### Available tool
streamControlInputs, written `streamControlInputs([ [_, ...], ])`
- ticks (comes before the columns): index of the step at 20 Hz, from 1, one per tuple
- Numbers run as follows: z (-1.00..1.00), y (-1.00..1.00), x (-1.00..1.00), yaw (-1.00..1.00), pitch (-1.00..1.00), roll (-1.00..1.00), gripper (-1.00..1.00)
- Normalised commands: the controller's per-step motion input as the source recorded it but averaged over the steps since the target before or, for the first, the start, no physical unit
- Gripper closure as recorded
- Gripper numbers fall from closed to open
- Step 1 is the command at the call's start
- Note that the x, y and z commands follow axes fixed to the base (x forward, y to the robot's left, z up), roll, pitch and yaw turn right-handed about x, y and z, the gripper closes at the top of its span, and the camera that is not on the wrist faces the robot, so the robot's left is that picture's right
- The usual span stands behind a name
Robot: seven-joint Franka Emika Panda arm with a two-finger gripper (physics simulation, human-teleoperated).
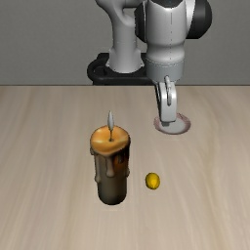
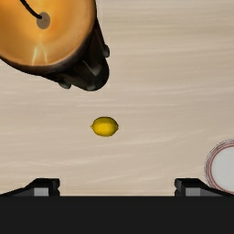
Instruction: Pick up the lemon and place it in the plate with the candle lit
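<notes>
While the lemon [image 1: 152, 181] lay on the table [image 1: 39, 146] in the exterior view's lower right, just beside the candle [image 1: 112, 161], the gripper [image 1: 172, 115] hung wide open above the small plate [image 1: 186, 125] higher up.

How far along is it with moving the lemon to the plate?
Nothing is done yet: the lemon lies on the table beside the candle, apart from the plate. In hand: the open gripper hangs near the plate, holding nothing. Left: grasp the lemon, lift it, set it in the plate.
</notes>
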Motion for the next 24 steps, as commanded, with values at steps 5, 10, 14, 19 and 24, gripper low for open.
streamControlInputs([
  [5,-0.2,-0.2,0.6,0.0,0.0,0.0,-1.0],
  [10,-1.0,0.0,0.0,0.0,0.0,0.0,-1.0],
  [14,-1.0,0.0,0.0,0.0,0.0,0.0,-1.0],
  [19,-1.0,0.0,0.0,0.0,0.0,0.0,-1.0],
  [24,-1.0,0.0,0.0,0.0,0.0,0.0,-1.0],
])
